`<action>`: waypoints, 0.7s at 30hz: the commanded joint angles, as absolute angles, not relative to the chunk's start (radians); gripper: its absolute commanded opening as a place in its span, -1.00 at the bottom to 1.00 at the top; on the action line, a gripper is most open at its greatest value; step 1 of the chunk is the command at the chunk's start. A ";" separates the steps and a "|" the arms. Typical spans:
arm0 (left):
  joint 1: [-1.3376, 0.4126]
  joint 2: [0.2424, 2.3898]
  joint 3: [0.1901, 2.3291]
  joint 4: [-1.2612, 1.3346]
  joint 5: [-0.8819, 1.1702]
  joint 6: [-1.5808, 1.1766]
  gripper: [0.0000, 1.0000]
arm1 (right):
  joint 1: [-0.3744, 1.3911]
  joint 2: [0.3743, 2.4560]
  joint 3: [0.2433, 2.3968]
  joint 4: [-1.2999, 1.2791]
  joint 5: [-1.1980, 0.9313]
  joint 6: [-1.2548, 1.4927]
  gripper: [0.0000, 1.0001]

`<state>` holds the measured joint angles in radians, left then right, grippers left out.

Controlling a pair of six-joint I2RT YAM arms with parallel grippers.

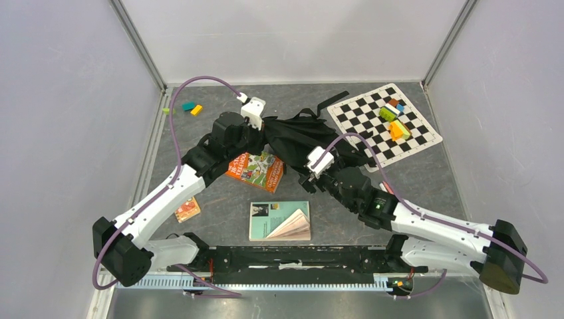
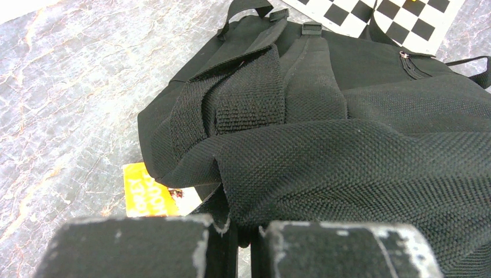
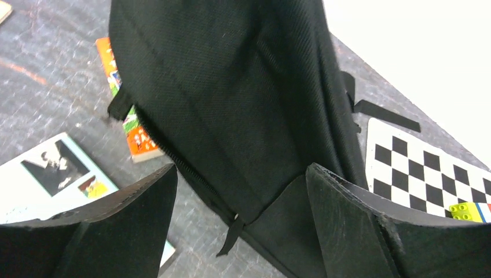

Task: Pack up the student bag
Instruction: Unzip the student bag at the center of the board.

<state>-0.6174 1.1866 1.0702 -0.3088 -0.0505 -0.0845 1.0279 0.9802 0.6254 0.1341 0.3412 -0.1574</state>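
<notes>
The student bag (image 1: 299,136) is a black fabric backpack lying crumpled at mid-table, its straps trailing toward the back. My left gripper (image 1: 261,127) is at the bag's left end; in the left wrist view the left gripper (image 2: 248,249) is shut on a fold of the bag (image 2: 347,145). My right gripper (image 1: 312,176) is open at the bag's near edge. In the right wrist view the right gripper (image 3: 240,226) straddles the bag's (image 3: 231,87) zipper pull (image 3: 230,234) without touching it.
An orange book (image 1: 256,169) lies partly under the bag's near-left edge. An open teal book (image 1: 279,220) lies near the front. A small orange booklet (image 1: 187,209) sits by the left arm. The checkered mat (image 1: 386,123) with toy blocks (image 1: 394,119) is at the back right. Loose blocks (image 1: 191,107) lie back left.
</notes>
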 commanded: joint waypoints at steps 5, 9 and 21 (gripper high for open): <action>-0.618 1.185 1.092 -0.246 -0.033 -0.076 -0.96 | 1.040 1.051 0.658 0.404 0.431 -0.222 0.34; -0.619 1.167 1.087 -0.237 -0.025 -0.036 -0.59 | 1.040 1.051 0.662 0.450 0.488 -0.207 -0.50; -0.620 0.777 0.885 -0.262 0.112 -0.288 0.92 | 1.040 1.062 0.724 0.413 0.552 -0.149 -1.00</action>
